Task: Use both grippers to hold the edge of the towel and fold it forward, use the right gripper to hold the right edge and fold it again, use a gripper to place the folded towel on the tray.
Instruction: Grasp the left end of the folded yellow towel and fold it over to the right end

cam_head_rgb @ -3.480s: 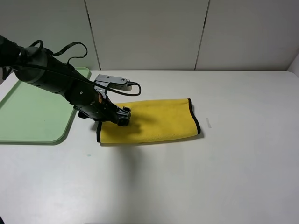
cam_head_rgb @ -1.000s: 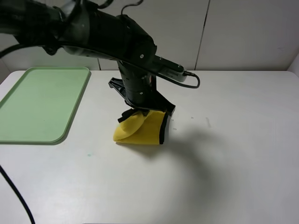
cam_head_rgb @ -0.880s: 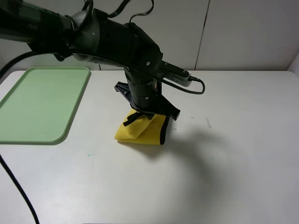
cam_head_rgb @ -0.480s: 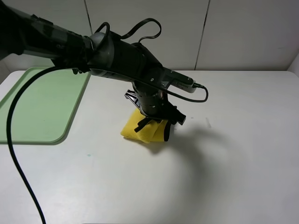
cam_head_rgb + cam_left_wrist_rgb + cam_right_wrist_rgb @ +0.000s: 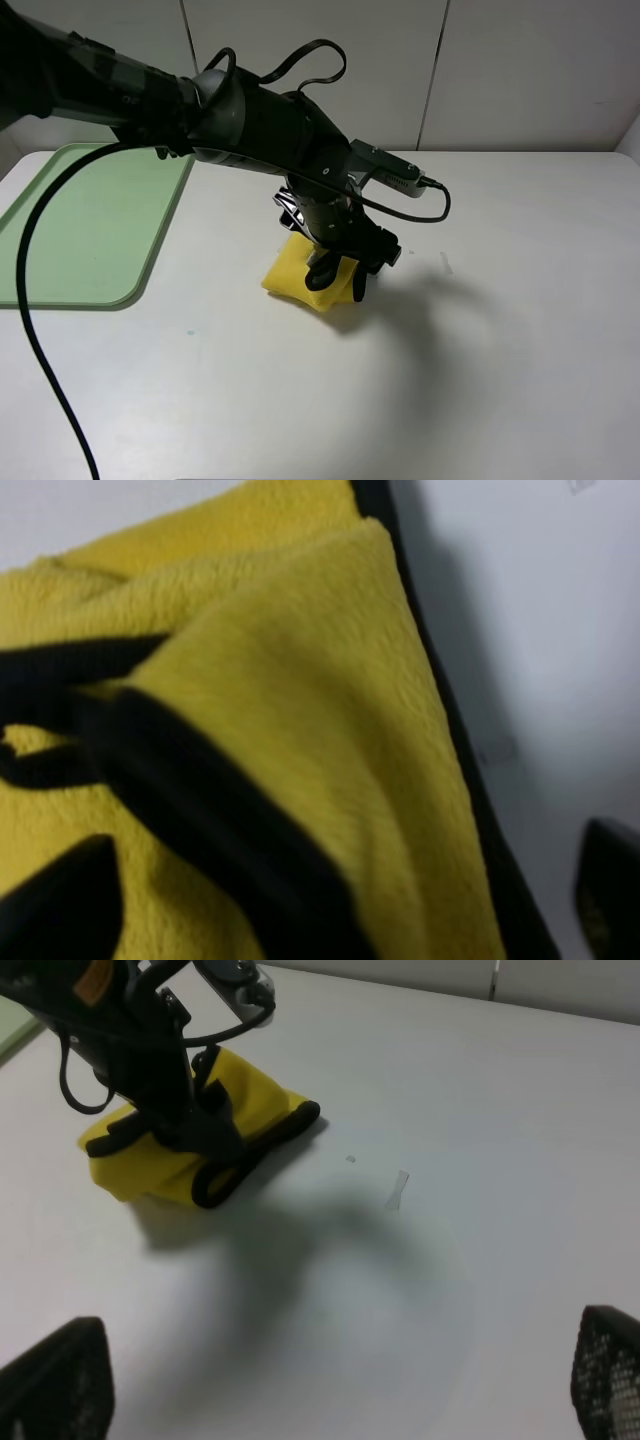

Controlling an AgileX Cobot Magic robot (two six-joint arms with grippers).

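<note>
The yellow towel (image 5: 288, 281) lies folded into a small bundle on the white table, its black-trimmed edge (image 5: 357, 287) on the right side. My left gripper (image 5: 338, 268) has reached across and hovers right over the bundle. In the left wrist view the towel (image 5: 300, 710) fills the frame with its black edge (image 5: 200, 800) across it. The left gripper (image 5: 330, 910) has its fingertips (image 5: 55, 900) wide apart, so it is open. My right gripper (image 5: 330, 1390) is open and empty, away from the towel (image 5: 160, 1160). The mint-green tray (image 5: 80, 230) lies at the far left.
The left arm (image 5: 200, 100) and its black cable (image 5: 30, 300) stretch from the upper left over the table. A small grey mark (image 5: 446, 263) is on the table to the right of the towel. A panelled wall stands behind the table.
The left arm carried the towel's left edge over to the right and came down. The raised fold has sunk into a lower bundle that shifted slightly right.
</note>
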